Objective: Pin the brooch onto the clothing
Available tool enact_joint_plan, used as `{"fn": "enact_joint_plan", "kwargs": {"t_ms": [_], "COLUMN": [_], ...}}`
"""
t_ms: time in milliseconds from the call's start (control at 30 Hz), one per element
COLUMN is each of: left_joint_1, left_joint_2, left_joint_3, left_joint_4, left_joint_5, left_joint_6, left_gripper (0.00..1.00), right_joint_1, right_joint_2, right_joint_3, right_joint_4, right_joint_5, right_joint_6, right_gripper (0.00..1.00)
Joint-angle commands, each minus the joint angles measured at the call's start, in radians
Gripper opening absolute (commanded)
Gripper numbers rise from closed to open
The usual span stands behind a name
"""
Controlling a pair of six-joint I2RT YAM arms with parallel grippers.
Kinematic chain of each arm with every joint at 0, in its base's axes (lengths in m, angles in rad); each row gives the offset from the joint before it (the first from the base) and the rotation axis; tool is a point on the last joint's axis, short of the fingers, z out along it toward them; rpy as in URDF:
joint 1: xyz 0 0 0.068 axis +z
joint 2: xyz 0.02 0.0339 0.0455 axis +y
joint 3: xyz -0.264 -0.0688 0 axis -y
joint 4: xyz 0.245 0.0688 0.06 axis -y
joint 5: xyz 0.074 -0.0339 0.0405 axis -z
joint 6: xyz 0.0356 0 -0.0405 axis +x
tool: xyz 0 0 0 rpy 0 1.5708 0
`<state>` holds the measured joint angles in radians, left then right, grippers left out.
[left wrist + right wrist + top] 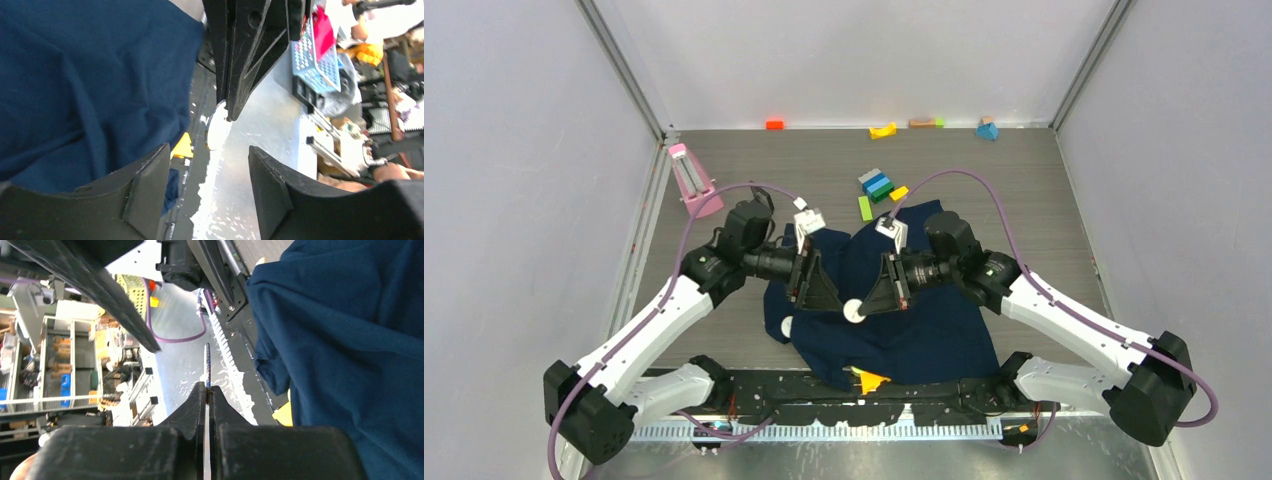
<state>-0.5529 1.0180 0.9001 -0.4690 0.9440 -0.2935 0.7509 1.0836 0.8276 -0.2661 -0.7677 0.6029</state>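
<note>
Fabric of a dark navy shirt [924,330] lies bunched and creased on the grey table [1024,180], spread between the two arms and reaching to the near edge. Above its middle, the right pincer [864,308] is closed on the brooch [854,311], which from overhead shows as a small pale disc at the fingertips. In the right wrist view the brooch [207,365] stands edge-on, a thin upright sliver pinched between the two closed tips of the right pincer [207,390], with the shirt [350,340] off to the side and not touching it. The left pincer [840,304] faces it from the other side, tip to tip and close. In the left wrist view the left pincer [207,150] stands wide and holds nothing, and the brooch [216,127] hangs from the right pincer [230,112] just beyond the gap. A yellow wedge [869,380] sits at the shirt's near hem. Further back, a stack of coloured blocks [876,185] rests near the far side of the shirt, and a pink object [692,180] stands by the left wall.
</note>
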Motion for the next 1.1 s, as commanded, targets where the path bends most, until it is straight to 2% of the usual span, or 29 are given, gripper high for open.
{"fn": "enact_joint_plan", "kwargs": {"t_ms": [0, 100, 233, 500, 567, 633, 667, 767, 833, 900, 933, 1000, 1067], "left_joint_1": [-0.070, -0.089, -0.090, -0.104, -0.110, -0.114, -0.115, -0.115, -0.115, -0.114, -0.114, -0.115, -0.114], "left_joint_2": [0.030, 0.043, 0.055, 0.078, 0.084, 0.086, 0.084, 0.067, 0.044, 0.010, -0.016, -0.068, -0.116], "left_joint_3": [-0.016, -0.022, -0.024, -0.048, -0.052, -0.052, -0.053, -0.057, -0.065, -0.088, -0.109, -0.162, -0.217], "left_joint_4": [0.076, 0.109, 0.129, 0.125, 0.125, 0.126, 0.126, 0.128, 0.148, 0.208, 0.251, 0.376, 0.479], "left_joint_5": [0.092, 0.106, 0.114, 0.146, 0.159, 0.167, 0.167, 0.145, 0.112, 0.067, 0.039, -0.037, -0.114], "left_joint_6": [-0.019, -0.042, -0.058, -0.068, -0.068, -0.067, -0.067, -0.067, -0.078, -0.118, -0.153, -0.240, -0.323], "left_gripper": [0.57, 0.50, 0.30, 0.30, 0.22, 0.04, 0.00, 0.00, 0.00, 0.00, 0.00, 0.00, 0.00], "right_joint_1": [0.016, 0.024, 0.031, 0.040, 0.039, 0.040, 0.039, 0.039, 0.039, 0.038, 0.038, 0.038, 0.038], "right_joint_2": [0.014, 0.025, 0.035, 0.039, 0.040, 0.042, 0.042, 0.035, 0.016, -0.014, -0.039, -0.076, -0.112], "right_joint_3": [0.036, 0.051, 0.068, 0.091, 0.094, 0.095, 0.099, 0.111, 0.112, 0.104, 0.101, 0.085, 0.061], "right_joint_4": [0.045, 0.045, 0.043, 0.000, -0.005, -0.017, -0.023, -0.063, -0.076, -0.080, -0.080, -0.073, -0.043], "right_joint_5": [-0.122, -0.130, -0.151, -0.160, -0.159, -0.151, -0.146, -0.097, -0.057, -0.015, -0.002, 0.023, 0.037], "right_joint_6": [-0.014, -0.022, -0.037, -0.073, -0.078, -0.087, -0.091, -0.115, -0.124, -0.125, -0.124, -0.115, -0.083], "right_gripper": [0.01, 0.01, 0.01, 0.01, 0.01, 0.01, 0.01, 0.01, 0.09, 0.25, 0.36, 0.46, 0.52]}}
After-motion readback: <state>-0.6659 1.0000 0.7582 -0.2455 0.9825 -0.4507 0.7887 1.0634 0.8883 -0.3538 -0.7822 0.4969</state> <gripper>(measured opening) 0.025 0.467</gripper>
